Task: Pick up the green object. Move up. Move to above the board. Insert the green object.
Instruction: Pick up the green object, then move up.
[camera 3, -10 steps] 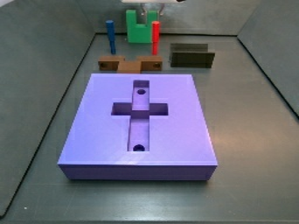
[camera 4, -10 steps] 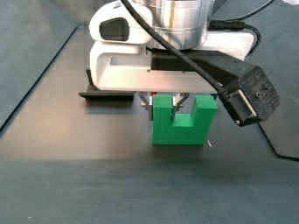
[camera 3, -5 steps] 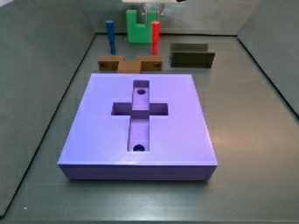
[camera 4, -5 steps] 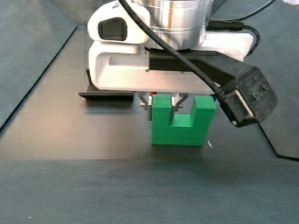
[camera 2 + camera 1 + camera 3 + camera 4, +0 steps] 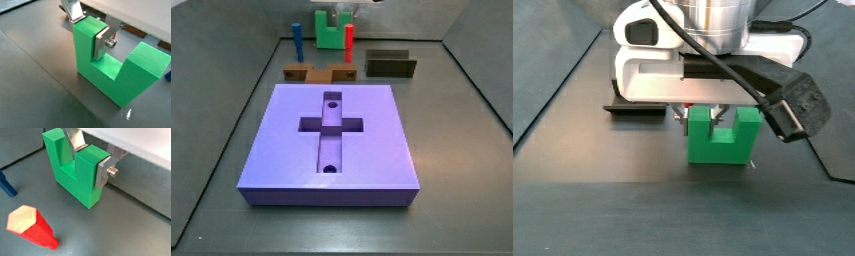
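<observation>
The green object (image 5: 331,37) is a bright green U-shaped block standing on the floor at the far end, prongs up. It also shows in a side view (image 5: 722,142) and in both wrist views (image 5: 72,168) (image 5: 115,70). My gripper (image 5: 90,155) is directly above it and shut on one prong. One silver finger (image 5: 104,172) presses the prong's outer face and the other finger (image 5: 75,13) sits in the slot between the prongs. The gripper shows in both side views (image 5: 341,14) (image 5: 714,112). The lavender board (image 5: 291,150) with its cross-shaped recess lies nearer, in the middle of the floor.
A red peg (image 5: 349,45) and a blue peg (image 5: 294,42) stand either side of the green object; the red peg (image 5: 33,225) shows close in a wrist view. A brown block (image 5: 318,72) and a dark olive block (image 5: 392,65) lie between them and the board. A wall is just behind.
</observation>
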You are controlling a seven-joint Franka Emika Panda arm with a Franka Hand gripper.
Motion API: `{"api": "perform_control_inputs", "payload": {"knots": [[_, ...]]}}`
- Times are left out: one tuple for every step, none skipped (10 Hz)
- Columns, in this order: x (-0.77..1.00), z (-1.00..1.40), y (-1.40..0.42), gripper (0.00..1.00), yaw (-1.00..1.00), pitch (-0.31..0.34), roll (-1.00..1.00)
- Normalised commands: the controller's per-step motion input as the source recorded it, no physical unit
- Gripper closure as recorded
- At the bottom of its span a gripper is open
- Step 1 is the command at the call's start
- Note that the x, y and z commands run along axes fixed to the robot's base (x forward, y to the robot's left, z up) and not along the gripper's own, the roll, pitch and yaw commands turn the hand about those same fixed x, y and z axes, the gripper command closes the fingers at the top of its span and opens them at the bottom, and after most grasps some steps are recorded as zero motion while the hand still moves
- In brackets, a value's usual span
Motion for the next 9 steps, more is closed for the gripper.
{"api": "perform_control_inputs", "payload": {"knots": [[0.0, 0.0, 0.0, 1.0, 0.0, 0.0, 0.0], [0.0, 0.0, 0.0, 1.0, 0.0, 0.0, 0.0], [0.0, 0.0, 0.0, 1.0, 0.0, 0.0, 0.0], [0.0, 0.0, 0.0, 1.0, 0.0, 0.0, 0.0], [0.0, 0.0, 0.0, 1.0, 0.0, 0.0, 0.0], [0.0, 0.83, 0.0, 1.0, 0.0, 0.0, 0.0], [-0.03, 0.81, -0.03, 1.0, -0.03, 0.021, 0.0], [-0.07, 0.52, -0.03, 1.0, -0.02, 0.063, 0.04], [-0.03, 0.24, -0.04, 1.0, -0.01, 0.059, 0.07]]}}
